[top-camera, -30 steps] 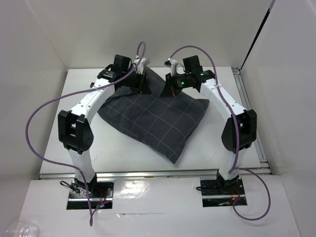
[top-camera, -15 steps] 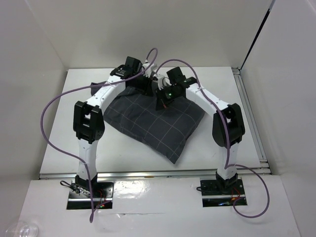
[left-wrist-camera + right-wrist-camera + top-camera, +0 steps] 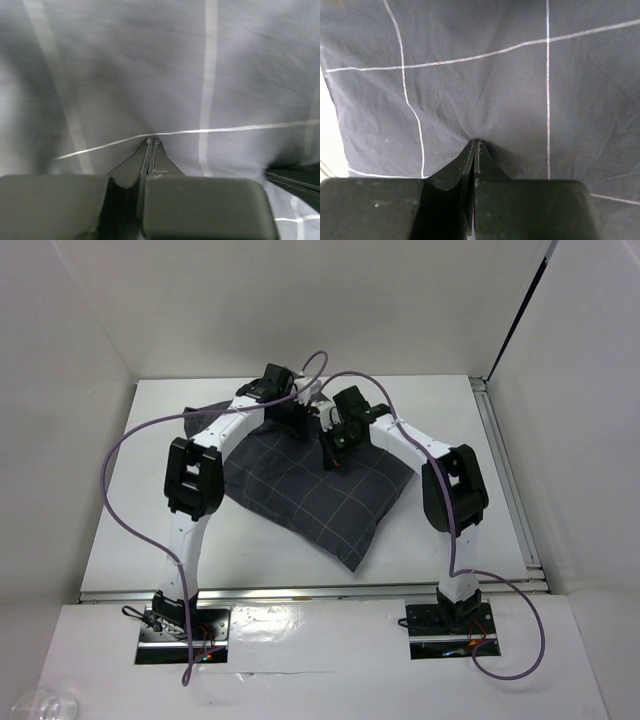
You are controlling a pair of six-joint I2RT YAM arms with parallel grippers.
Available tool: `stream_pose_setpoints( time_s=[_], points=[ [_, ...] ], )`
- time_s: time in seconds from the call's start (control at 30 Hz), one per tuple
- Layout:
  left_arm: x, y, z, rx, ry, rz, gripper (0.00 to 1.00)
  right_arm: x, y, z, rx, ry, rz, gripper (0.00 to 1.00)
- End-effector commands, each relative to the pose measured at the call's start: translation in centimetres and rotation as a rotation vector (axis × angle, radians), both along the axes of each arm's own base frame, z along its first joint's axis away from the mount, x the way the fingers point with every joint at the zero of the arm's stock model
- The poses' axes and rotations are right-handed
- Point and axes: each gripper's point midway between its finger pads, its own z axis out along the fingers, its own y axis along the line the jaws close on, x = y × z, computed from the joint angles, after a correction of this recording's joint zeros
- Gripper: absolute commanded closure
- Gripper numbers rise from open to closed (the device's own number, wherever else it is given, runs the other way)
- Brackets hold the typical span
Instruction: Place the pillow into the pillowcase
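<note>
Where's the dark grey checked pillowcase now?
Top view: the dark charcoal grid-patterned cloth pillowcase lies centred on the white table, far side pinched by left claw and right claw.

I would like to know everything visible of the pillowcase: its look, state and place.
The pillowcase is dark charcoal cloth with a thin light grid, wrinkled and puffed as if filled. It lies skewed on the white table, one corner pointing to the near edge. Near its far edge the left end effector and the right end effector are each shut on a pinch of cloth.
</note>
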Motion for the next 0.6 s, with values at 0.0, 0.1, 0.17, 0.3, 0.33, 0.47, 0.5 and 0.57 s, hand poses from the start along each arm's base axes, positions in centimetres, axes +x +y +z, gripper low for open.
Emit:
stream_pose_setpoints(
  time_s=[0.0, 0.1, 0.17, 0.3, 0.33, 0.47, 0.5, 0.57],
  points=[
    [3.9, 3.5, 1.0, 0.103, -0.136, 0.097, 1.00, -0.6, -1.7, -1.8, -0.097, -0.008, -0.003, 1.00],
    [5.8, 7.7, 2.0, 0.217, -0.237, 0.209, 1.00, -1.8, -3.1, -2.4, -0.125, 0.028, -0.016, 1.00],
    [7.1, 10.3, 4.4, 0.244, -0.326, 0.279, 1.00, -2.1, -4.6, -2.8, -0.147, 0.044, -0.033, 1.00],
    [8.7, 18.7, 7.1, 0.319, -0.400, 0.482, 1.00, -2.7, -7.4, -2.7, -0.176, 0.068, -0.087, 1.00],
    [8.6, 22.5, 6.9, 0.349, -0.390, 0.552, 1.00, -2.8, -8.0, -2.6, -0.177, 0.070, -0.100, 1.00],
    [7.5, 33.0, 8.9, 0.422, -0.426, 0.749, 1.00, -2.2, -10.8, -2.3, -0.192, 0.071, -0.148, 1.00],
    [7.0, 34.8, 9.2, 0.427, -0.430, 0.782, 1.00, -2.0, -11.9, -2.6, -0.204, 0.078, -0.176, 1.00],
    [5.4, 39.6, 10.0, 0.435, -0.439, 0.868, 1.00, -1.8, -13.0, -2.3, -0.206, 0.076, -0.193, 1.00]
  ],
)
